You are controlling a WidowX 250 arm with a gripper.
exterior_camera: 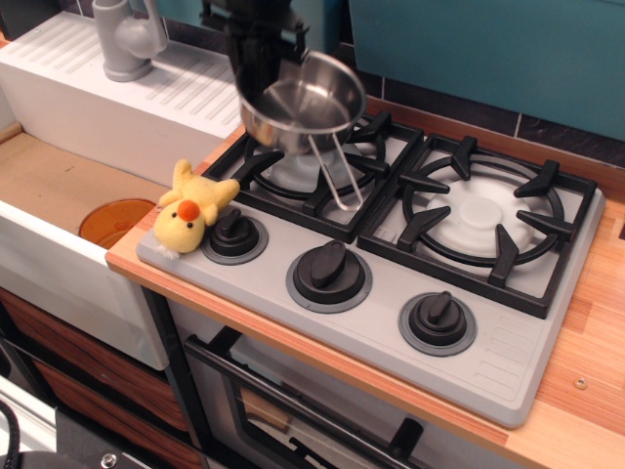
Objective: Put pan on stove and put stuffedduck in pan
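The shiny steel pan (303, 106) hangs tilted just above the left burner of the grey stove (391, 293), its wire-loop handle (332, 176) pointing down toward the grate. My black gripper (266, 61) comes down from the top and is shut on the pan's far-left rim. The yellow stuffedduck (190, 208) lies on the stove's front-left corner, next to the left knob (234, 234). It is apart from the gripper and the pan.
A white sink (68, 205) with an orange bowl and a grey faucet (127, 39) stands left of the stove. The right burner grate (483, 220) is bare. Wooden counter (586, 381) borders the stove. A teal wall is behind.
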